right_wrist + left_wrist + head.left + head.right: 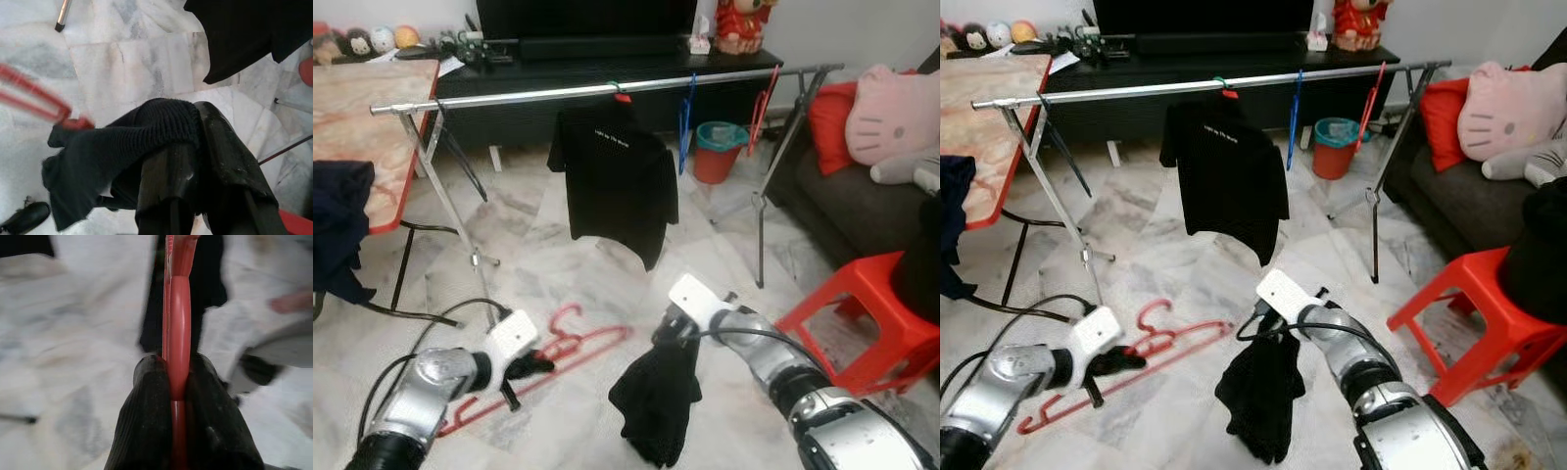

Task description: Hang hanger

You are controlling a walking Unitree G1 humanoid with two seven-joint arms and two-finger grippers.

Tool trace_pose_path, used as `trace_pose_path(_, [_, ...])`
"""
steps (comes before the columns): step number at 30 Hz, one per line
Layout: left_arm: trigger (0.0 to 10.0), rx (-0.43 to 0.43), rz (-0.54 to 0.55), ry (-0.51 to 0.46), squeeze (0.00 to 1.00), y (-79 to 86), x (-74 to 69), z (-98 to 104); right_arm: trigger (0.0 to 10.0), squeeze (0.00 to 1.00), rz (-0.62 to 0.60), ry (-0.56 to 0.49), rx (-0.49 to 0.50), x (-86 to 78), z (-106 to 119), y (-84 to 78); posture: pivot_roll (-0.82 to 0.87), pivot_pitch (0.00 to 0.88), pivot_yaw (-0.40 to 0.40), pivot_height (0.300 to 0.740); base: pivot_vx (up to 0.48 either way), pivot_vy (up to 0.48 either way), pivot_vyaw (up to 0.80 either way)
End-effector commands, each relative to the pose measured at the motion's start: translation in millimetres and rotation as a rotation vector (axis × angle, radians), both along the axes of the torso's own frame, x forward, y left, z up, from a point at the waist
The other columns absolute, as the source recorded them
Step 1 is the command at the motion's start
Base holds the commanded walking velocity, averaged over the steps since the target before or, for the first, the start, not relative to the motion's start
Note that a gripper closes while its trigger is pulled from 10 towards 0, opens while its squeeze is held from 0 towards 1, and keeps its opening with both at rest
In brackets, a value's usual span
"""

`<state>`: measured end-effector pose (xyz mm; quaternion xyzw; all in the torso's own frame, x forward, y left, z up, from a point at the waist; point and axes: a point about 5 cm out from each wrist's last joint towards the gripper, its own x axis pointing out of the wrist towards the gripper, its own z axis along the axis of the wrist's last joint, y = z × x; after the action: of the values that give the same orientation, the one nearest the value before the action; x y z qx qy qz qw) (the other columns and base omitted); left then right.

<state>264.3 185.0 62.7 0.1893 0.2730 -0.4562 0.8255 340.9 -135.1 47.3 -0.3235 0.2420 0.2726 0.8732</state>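
My left gripper [530,366] pinches the red plastic hanger [570,345], its long axis running toward my right gripper [668,338], which clamps a dark knitted garment [656,397]; the silver rail [607,88] lies ahead, above both.

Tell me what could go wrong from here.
1. The limp black knit garment hangs bunched from the right pincer, so threading the red plastic hanger into it may be awkward.
2. The left pincer grips the hanger by one thin bar; it might twist or slip.
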Motion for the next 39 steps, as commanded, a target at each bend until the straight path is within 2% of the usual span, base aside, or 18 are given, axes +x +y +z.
trace_pose_path(1, [10.0, 0.009, -0.023, 0.011, 0.0, 0.5, -1.9, 6, 10.0, 0.0, 0.001, -0.04, -0.013, 7.3, 10, 0.7, 0.01, 0.0, -0.095, 0.74, 0.0, 0.0, 0.0])
trace_pose_path(7, [10.0, -0.018, -0.107, 0.061, 0.0, -11.2, -14.3, 19, 10.0, 0.0, -0.004, -0.052, -0.026, 7.6, 11, 3.1, 0.01, 0.0, -0.096, 0.74, 0.0, 0.0, 0.0])
trace_pose_path(9, [10.0, -0.053, -0.155, 0.07, 0.0, -21.5, -18.6, 25, 10.0, 0.0, -0.015, -0.053, -0.021, 7.6, 10, 3.4, 0.01, 0.0, -0.098, 0.74, 0.0, 0.0, 0.0])
trace_pose_path(14, [10.0, -0.086, -0.168, 0.076, 0.0, -35.1, -20.2, 29, 10.0, 0.0, -0.025, -0.066, -0.015, 9.9, 14, 5.8, 0.01, 0.0, -0.105, 0.74, 0.0, 0.0, 0.0])
trace_pose_path(16, [10.0, -0.066, -0.173, 0.074, 0.0, -36.9, -21.4, 29, 10.0, 0.0, -0.029, -0.07, -0.017, 10.6, 14, 5.8, 0.01, 0.0, -0.107, 0.74, 0.0, 0.0, 0.0])
trace_pose_path(20, [10.0, -0.038, -0.133, 0.021, 0.0, -41.0, -15.9, 27, 10.0, 0.0, -0.036, -0.075, -0.009, 11.8, 16, 6.9, 0.01, 0.0, -0.109, 0.74, 0.0, 0.0, 0.0])
trace_pose_path(23, [10.0, 0.008, -0.053, -0.08, 0.0, -42.2, -2.5, 25, 10.0, 0.0, -0.026, -0.073, 0.007, 11.7, 17, 9.2, 0.0, 0.0, -0.111, 0.74, 0.0, 0.0, 0.0])
trace_pose_path(25, [10.0, 0.019, -0.022, -0.102, 0.0, -42.5, 1.5, 25, 10.0, 0.0, -0.026, -0.071, 0.008, 11.4, 17, 9.1, 0.0, 0.0, -0.111, 0.74, 0.0, 0.0, 0.0])
trace_pose_path(28, [10.0, -0.007, -0.001, -0.14, 0.0, -46.0, 6.3, 31, 10.0, 0.0, -0.015, -0.064, 0.009, 9.6, 15, 8.9, 0.0, 0.0, -0.113, 0.74, 0.0, 0.0, 0.0])
trace_pose_path(36, [10.0, 0.027, 0.024, -0.169, 0.0, -41.2, 9.6, 29, 10.0, 0.0, -0.012, -0.059, 0.01, 9.0, 15, 8.8, 0.0, 0.0, -0.113, 0.74, 0.0, 0.0, 0.0])
trace_pose_path(38, [10.0, 0.03, 0.049, -0.197, 0.0, -38.4, 12.3, 31, 10.0, 0.0, -0.011, -0.058, 0.008, 9.2, 15, 7.7, 0.01, 0.0, -0.117, 0.74, 0.0, 0.0, 0.0])
trace_pose_path(39, [10.0, 0.033, 0.087, -0.246, 0.0, -35.7, 17.3, 35, 10.0, 0.0, -0.012, -0.057, 0.003, 9.4, 15, 6.5, 0.01, 0.0, -0.116, 0.74, 0.0, 0.0, 0.0])
